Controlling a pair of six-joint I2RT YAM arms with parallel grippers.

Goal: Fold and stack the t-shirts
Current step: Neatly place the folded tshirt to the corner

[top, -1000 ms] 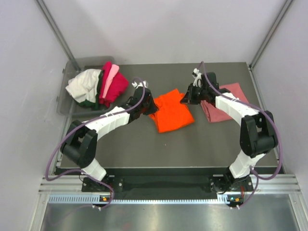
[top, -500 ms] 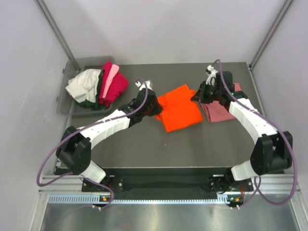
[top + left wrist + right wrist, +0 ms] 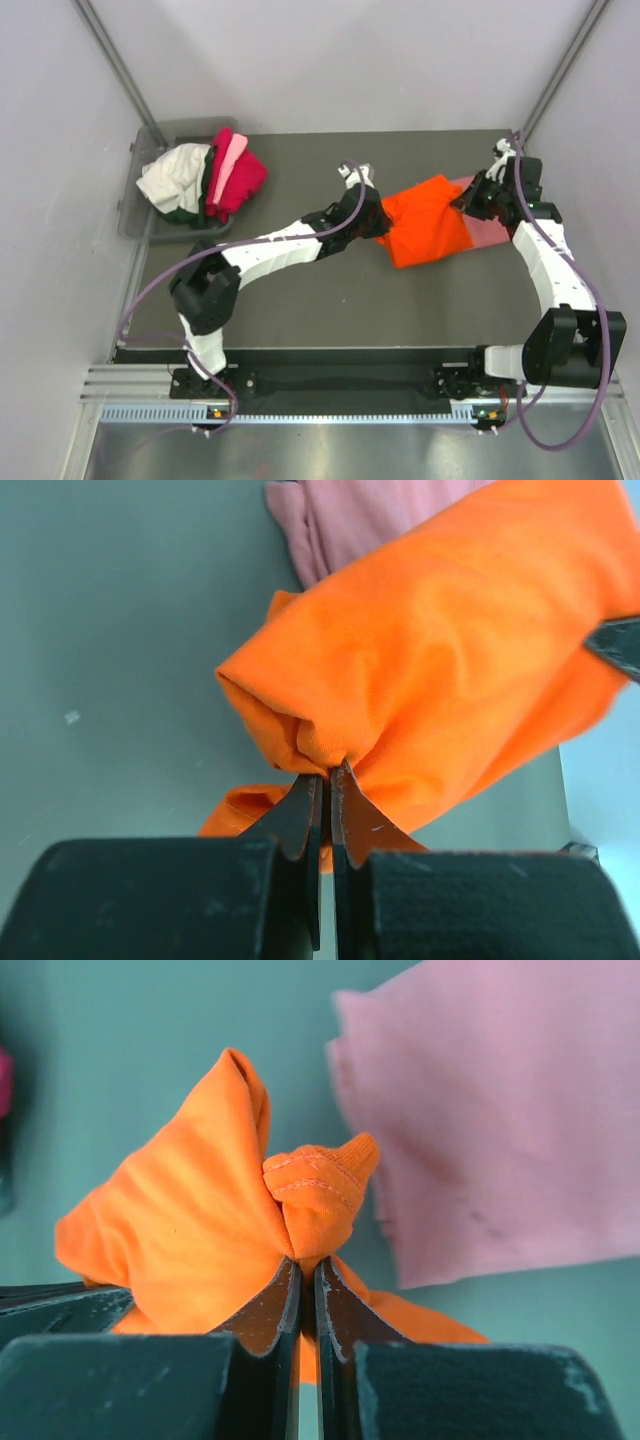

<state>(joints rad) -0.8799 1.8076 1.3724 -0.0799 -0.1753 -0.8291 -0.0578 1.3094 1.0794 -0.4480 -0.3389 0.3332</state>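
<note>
A folded bright orange t-shirt [image 3: 428, 220] hangs between both grippers at the right of the table, partly over the salmon-pink t-shirt [image 3: 490, 232] lying flat there. My left gripper [image 3: 378, 222] is shut on the orange shirt's left edge [image 3: 330, 750]. My right gripper [image 3: 465, 200] is shut on its right edge [image 3: 310, 1200]. In the right wrist view the pink shirt [image 3: 500, 1110] lies just right of the pinched cloth. More t-shirts, white [image 3: 175, 175], dark green, light pink and magenta [image 3: 240, 175], are heaped at the back left.
A grey plastic bin [image 3: 135, 215] at the table's back left corner holds the heap of shirts, which spills over its rim. The dark table [image 3: 330, 300] is bounded by pale walls left and right; the right wall is close to my right arm.
Both grippers have carried the orange shirt to the right, from the table's middle to over the salmon-pink shirt. The left arm has stretched far across; the right arm has drawn back toward the right wall.
</note>
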